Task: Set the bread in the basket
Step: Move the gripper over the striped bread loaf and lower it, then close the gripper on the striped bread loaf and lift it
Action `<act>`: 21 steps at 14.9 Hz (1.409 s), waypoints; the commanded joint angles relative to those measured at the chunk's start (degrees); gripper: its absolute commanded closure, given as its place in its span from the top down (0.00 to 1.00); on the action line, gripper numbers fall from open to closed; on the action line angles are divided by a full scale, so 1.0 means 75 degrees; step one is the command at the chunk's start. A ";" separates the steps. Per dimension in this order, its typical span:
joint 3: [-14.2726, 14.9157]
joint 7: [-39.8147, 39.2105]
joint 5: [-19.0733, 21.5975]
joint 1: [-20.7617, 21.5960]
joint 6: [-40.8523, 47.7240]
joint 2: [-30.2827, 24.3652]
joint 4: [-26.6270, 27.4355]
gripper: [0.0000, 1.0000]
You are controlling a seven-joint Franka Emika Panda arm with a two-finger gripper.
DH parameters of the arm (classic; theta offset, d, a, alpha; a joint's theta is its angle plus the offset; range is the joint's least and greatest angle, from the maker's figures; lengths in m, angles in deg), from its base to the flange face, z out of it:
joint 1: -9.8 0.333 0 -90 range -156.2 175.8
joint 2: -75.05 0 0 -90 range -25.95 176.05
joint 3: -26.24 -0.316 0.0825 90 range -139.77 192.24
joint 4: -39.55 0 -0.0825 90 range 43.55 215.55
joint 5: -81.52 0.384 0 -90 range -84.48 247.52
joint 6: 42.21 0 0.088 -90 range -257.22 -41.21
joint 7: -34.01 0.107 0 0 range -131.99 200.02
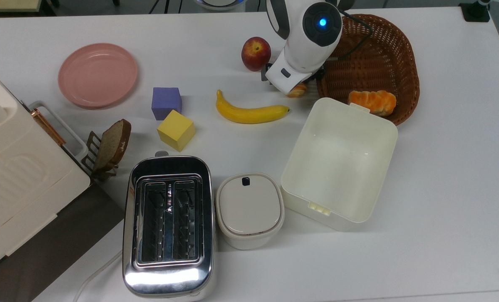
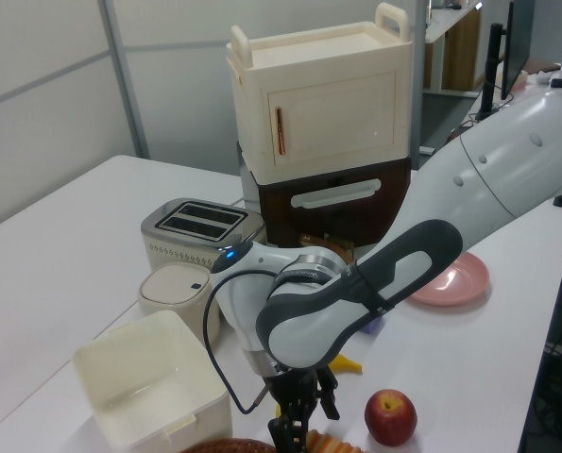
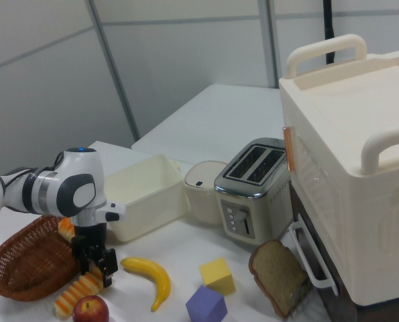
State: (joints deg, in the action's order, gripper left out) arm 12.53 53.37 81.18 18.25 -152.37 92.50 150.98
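Note:
The bread [image 3: 77, 293], a long roll striped orange and cream, lies on the white table between the apple [image 3: 90, 310] and the dark wicker basket [image 3: 25, 267]. My gripper [image 3: 96, 268] is low over the roll's end nearest the banana, open, with one finger on each side of it. In the top view the arm's wrist covers most of the bread [image 1: 297, 90], leaving one end showing beside the basket [image 1: 371, 46]. The left view has the gripper [image 2: 299, 436] at its bottom edge, just over the bread [image 2: 330, 444].
An orange braided bun [image 1: 372, 101] lies in the basket's near end. A banana [image 1: 251, 112] and a red apple [image 1: 255, 52] flank the bread. The cream plastic box [image 1: 358, 209] abuts the basket. Toaster [image 1: 167, 222], lidded pot [image 1: 249, 207], cubes and pink plate [image 1: 97, 74] are farther off.

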 commanded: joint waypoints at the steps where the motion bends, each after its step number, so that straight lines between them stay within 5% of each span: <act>1: -0.0047 0.0536 -0.0130 0.0092 -0.0383 0.0368 0.0085 0.59; 2: -0.0047 0.0560 -0.0130 0.0115 -0.0383 0.0392 0.0062 0.15; 3: -0.0047 0.0560 -0.0106 0.0092 -0.0349 0.0369 0.0038 0.00; 16: 0.0023 0.0163 0.0220 -0.0235 0.1092 -0.0743 -0.0476 0.00; 21: 0.0281 -0.0237 0.0773 -0.0330 0.2488 -0.0897 -0.2070 0.00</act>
State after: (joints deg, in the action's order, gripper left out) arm 13.51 52.60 85.20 15.25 -137.36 86.48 140.50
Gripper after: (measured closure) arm 0.881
